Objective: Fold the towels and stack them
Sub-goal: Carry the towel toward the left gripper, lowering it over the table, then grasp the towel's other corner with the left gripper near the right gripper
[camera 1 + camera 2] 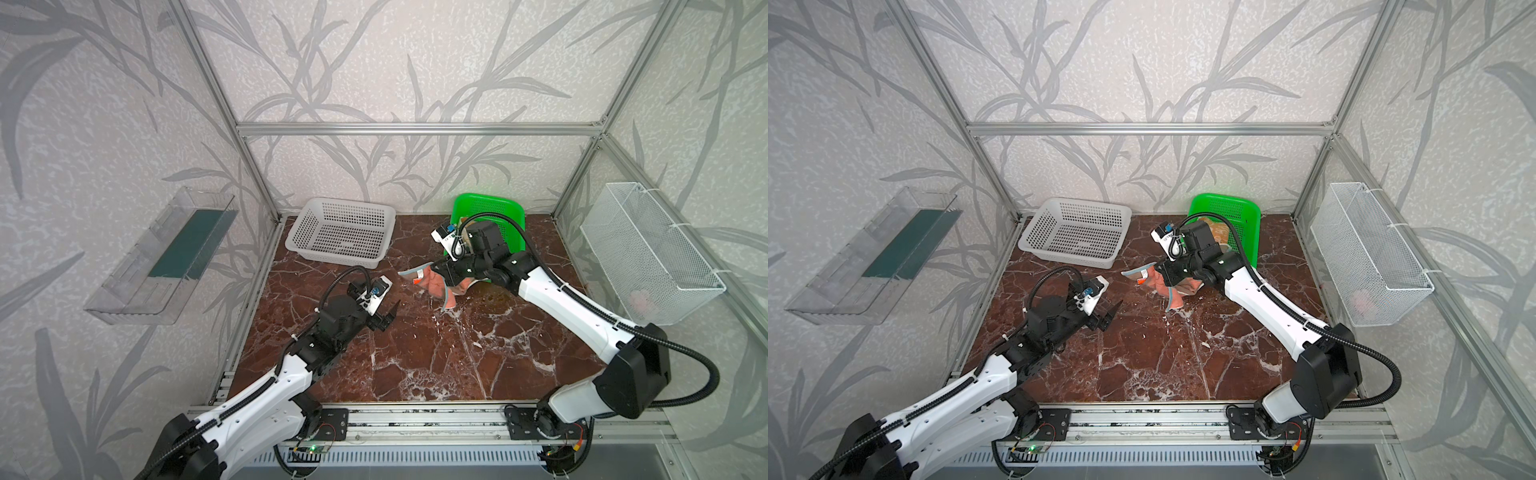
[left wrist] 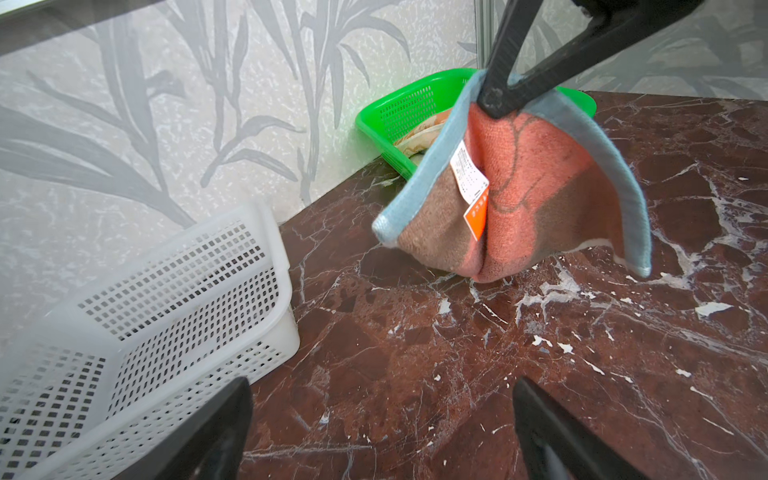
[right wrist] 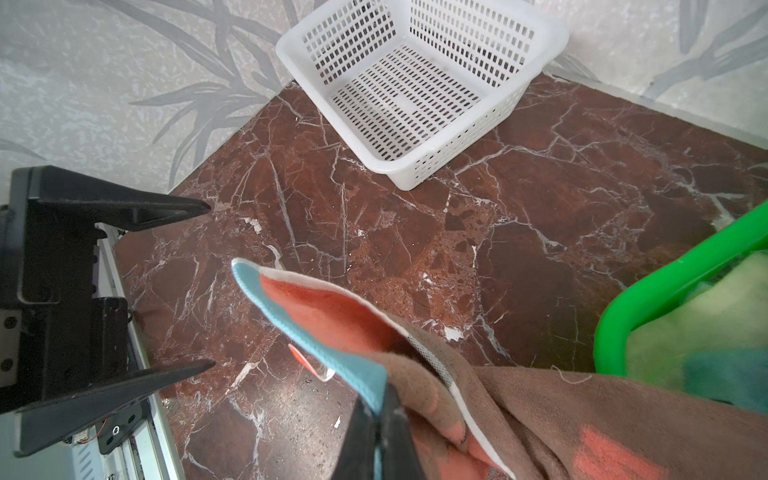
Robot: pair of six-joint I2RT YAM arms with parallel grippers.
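Note:
A salmon-pink towel [image 1: 432, 286] [image 1: 1156, 286] with brown patches and a light-blue edge hangs bunched over the middle back of the table. My right gripper [image 1: 441, 271] [image 3: 380, 415] is shut on its blue edge, as the left wrist view also shows [image 2: 492, 102]. The towel's [image 2: 536, 199] lower fold hangs well clear of the marble top. A white and orange tag sticks out of it. My left gripper [image 1: 392, 316] [image 2: 382, 386] [image 3: 210, 286] stands open and empty, left of the towel and apart from it. Two more towels lie in the green basket [image 1: 486, 203], an orange one [image 2: 419, 139] and a pale yellow one [image 3: 698, 332].
An empty white basket [image 1: 345, 201] [image 2: 266, 232] stands at the back left of the table. The green basket [image 1: 1225, 203] leans on the back wall behind my right arm. A wire basket [image 1: 648, 253] hangs on the right wall, a clear shelf [image 1: 162, 253] on the left.

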